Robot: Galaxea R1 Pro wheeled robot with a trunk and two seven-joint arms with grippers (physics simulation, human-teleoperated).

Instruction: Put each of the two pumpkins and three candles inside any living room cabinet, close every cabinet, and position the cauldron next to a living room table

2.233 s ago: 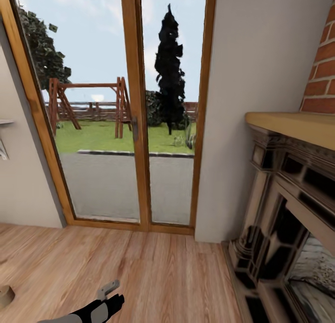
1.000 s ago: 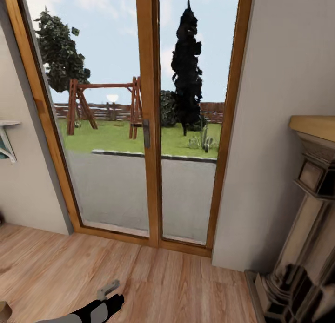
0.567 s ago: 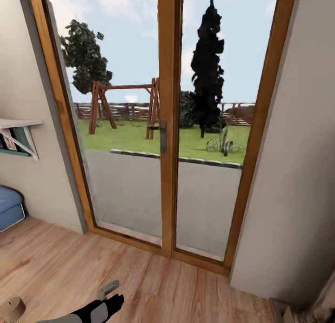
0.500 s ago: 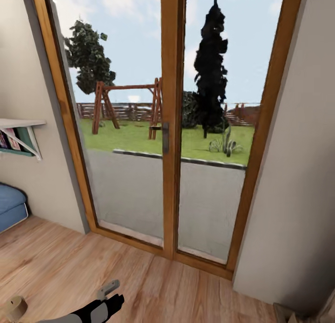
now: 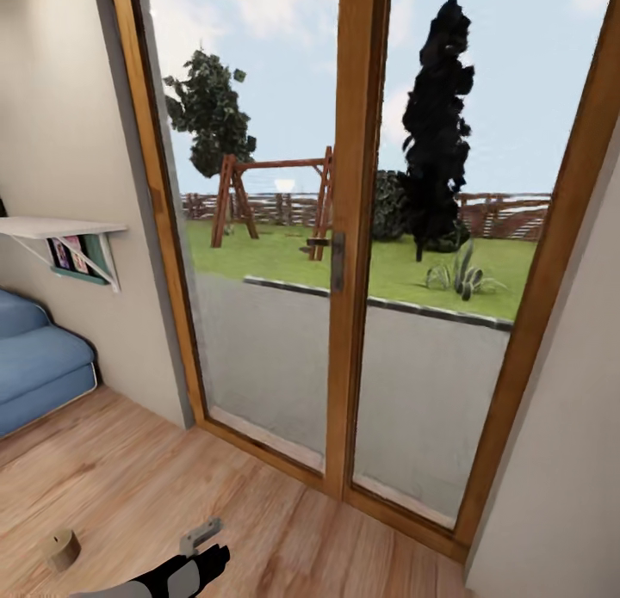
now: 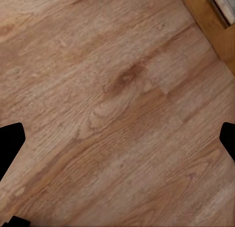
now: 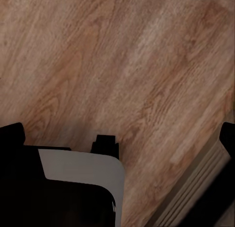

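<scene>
A candle [image 5: 62,549] is being shown lying on the wood floor [image 5: 258,512] at the head view's lower left, near the left gripper [image 6: 117,139], whose fingers are spread wide with nothing held. For the right gripper, the fingers are also spread wide with nothing held. The base is best turned until the candle is centred before any reach is attempted.

Head camera looks forward and slightly down from standing height at a glazed wooden door [image 5: 353,262], garden beyond, with wooden floor [image 5: 129,486] below. Both wrist cameras point steeply down, close to the same plank floor [image 6: 117,104]; the right wrist view also catches a pale skirting edge [image 7: 196,188].
</scene>
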